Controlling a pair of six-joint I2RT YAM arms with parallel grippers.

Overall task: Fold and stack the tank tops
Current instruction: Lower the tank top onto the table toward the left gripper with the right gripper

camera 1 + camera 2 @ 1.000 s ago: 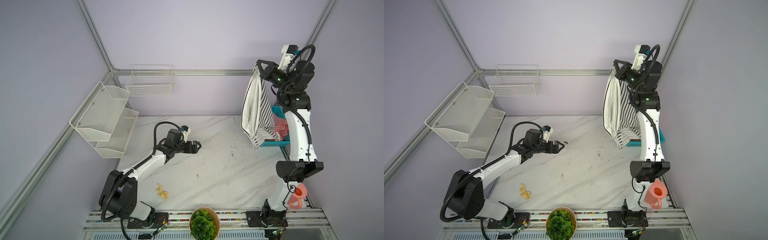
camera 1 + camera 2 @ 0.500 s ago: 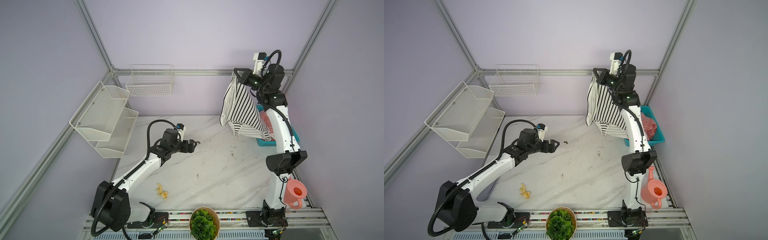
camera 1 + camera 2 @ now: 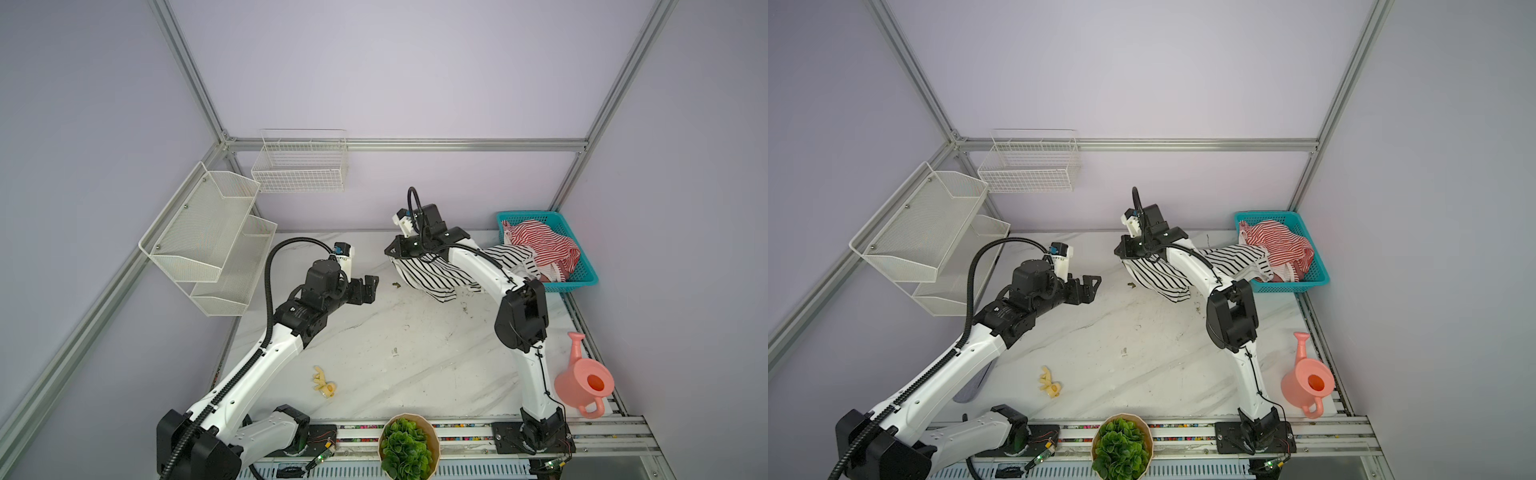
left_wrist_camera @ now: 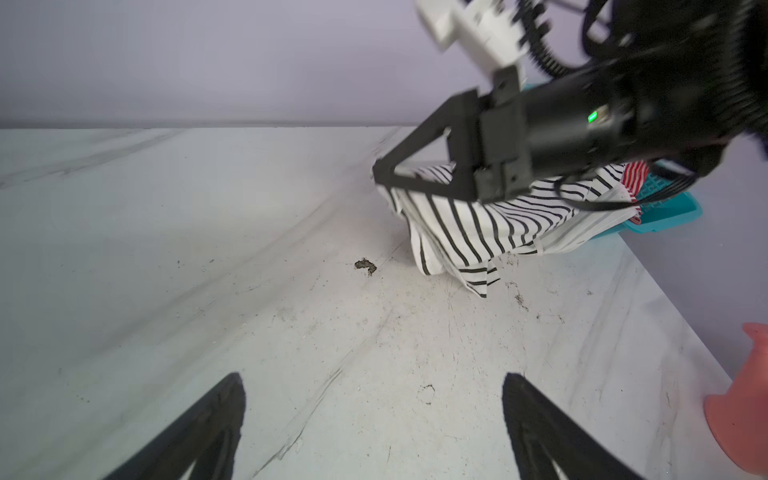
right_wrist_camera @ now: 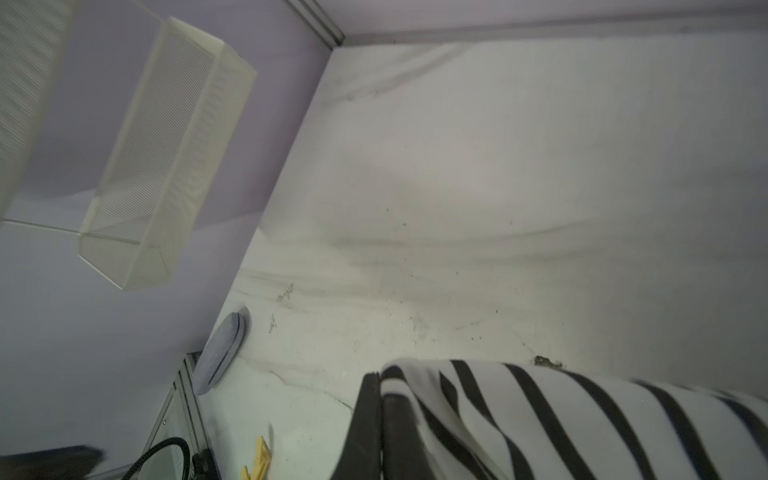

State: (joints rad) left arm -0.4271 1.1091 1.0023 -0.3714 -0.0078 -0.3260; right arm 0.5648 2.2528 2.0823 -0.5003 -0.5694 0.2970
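Both top views showed the right gripper (image 3: pixel 390 252) clamped on the black-and-white tank top (image 3: pixel 434 276), which draped from the teal basket (image 3: pixel 579 282) onto the marble table (image 3: pixel 415 353). The red-and-white tank top (image 3: pixel 540 245) lay in the basket. The left gripper (image 3: pixel 371 287), spread empty nearby, would best pinch an opposite corner to lay the top flat.

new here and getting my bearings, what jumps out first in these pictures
The right hand, shut on a black-and-white striped tank top, holds it above the table's far side, its tail reaching the teal basket at the far right corner. A red-and-white striped tank top lies crumpled in that basket. The left hand hovers open and empty.
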